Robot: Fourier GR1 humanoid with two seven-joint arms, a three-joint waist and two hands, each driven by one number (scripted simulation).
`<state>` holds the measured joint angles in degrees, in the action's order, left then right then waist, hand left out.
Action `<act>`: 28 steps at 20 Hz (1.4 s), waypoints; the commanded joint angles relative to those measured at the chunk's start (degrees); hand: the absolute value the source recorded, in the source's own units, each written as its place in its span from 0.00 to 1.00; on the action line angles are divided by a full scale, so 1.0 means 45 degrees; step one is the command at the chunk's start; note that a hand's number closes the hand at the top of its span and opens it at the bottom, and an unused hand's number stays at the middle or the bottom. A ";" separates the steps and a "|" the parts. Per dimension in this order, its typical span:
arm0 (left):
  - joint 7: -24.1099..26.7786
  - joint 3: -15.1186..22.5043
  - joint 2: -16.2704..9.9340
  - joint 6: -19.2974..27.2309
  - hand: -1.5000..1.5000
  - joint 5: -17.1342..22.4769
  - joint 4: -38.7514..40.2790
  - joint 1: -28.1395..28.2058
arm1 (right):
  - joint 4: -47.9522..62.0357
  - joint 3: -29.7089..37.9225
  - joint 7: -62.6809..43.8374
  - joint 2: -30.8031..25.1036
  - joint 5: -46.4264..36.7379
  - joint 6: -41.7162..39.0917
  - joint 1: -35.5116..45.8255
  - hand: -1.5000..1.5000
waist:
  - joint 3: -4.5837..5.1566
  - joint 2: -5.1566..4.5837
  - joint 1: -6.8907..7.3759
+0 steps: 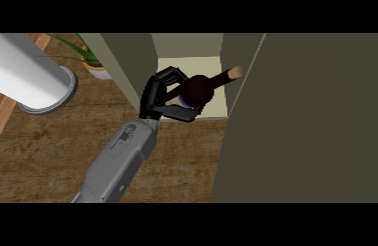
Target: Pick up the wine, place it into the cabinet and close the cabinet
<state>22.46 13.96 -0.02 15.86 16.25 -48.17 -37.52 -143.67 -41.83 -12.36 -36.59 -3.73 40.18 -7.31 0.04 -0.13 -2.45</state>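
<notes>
A: Where is the wine bottle [201, 89]?

B: Near the upper middle of the frame, lying tilted at the mouth of the cabinet [295, 120], its cork end pointing to the upper right over the pale shelf [193, 65].

A: And the hand?

B: One hand [164, 94] comes up from the lower left on a grey forearm, fingers and thumb curled round the bottle's dark body.

A: Anything else?

B: The cabinet door fills the right. On the wooden floor [66, 140], upper left, stand a white cylinder [29, 72] and a potted plant [92, 60].
</notes>
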 commanded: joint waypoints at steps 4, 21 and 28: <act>0.0689 0.0785 0.0005 0.0939 1.00 0.1500 0.2371 -0.1582 | -0.1539 -0.0317 0.0291 0.0205 0.0524 -0.0252 -0.0837 0.00 | -0.0005 -0.0059 -0.0211; 0.1088 -0.0635 0.0005 0.0988 1.00 0.2255 0.7268 -0.4728 | -0.1465 -0.0227 0.0644 0.0191 0.0971 -0.0658 -0.0819 0.00 | 0.0009 -0.0272 -0.0516; 0.1372 -0.1110 -0.0062 0.1462 1.00 0.2272 0.8323 -0.5428 | -0.1703 -0.0065 0.1011 0.0047 0.1122 -0.0810 -0.1182 0.00 | 0.0007 -0.0308 -0.0699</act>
<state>27.59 10.27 -0.09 21.50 26.30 -13.14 -60.19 -143.20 -41.48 -5.39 -35.98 -1.26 36.57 -10.11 0.07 -1.50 -5.61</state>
